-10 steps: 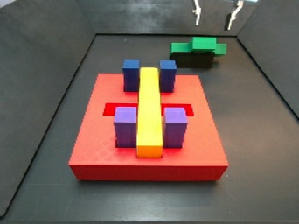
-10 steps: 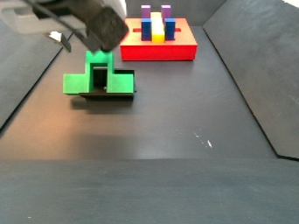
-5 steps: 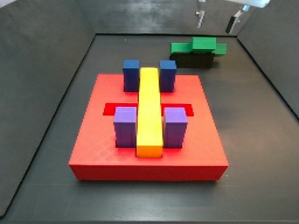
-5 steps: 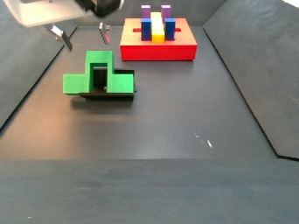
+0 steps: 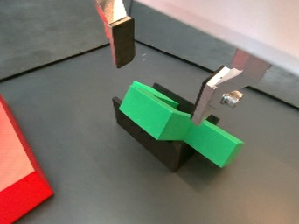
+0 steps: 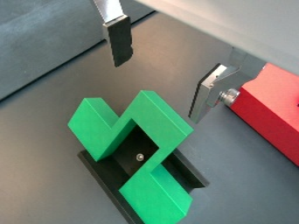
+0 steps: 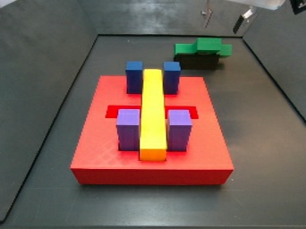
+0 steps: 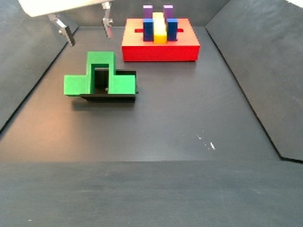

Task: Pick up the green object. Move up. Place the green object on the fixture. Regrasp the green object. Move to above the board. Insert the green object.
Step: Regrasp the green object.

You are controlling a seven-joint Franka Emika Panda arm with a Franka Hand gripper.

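A: What lies nearest in the side view with the red slab at the back?

B: Bare dark bench (image 8: 154, 168). Beyond it sits the bright green notched plastic block (image 8: 101, 78), resting across the small black bracket-like fixture (image 8: 119, 96). Both wrist views show the same: the green block (image 5: 176, 122) lies on the fixture (image 5: 158, 147), and its stepped arms overhang the stand (image 6: 146, 188) beneath the green block (image 6: 128, 140).

A: And the jaws?

B: Spread apart and empty. The gripper (image 8: 83, 28) hangs above the green block without touching it. Its 2 flat silver fingers (image 5: 119, 39) with dark pads are well apart in both wrist views, with nothing between them; the gripper (image 6: 163, 70) is clear of the green piece.

A: Farther back?

B: The large flat red square board (image 8: 160, 51) stands beyond the fixture, carrying a long yellow bar (image 7: 153, 112), 2 blue blocks (image 7: 135, 75) and 2 purple blocks (image 7: 128, 128). In the other side view the gripper (image 7: 225, 18) is over the green block (image 7: 199, 47) at the far end.
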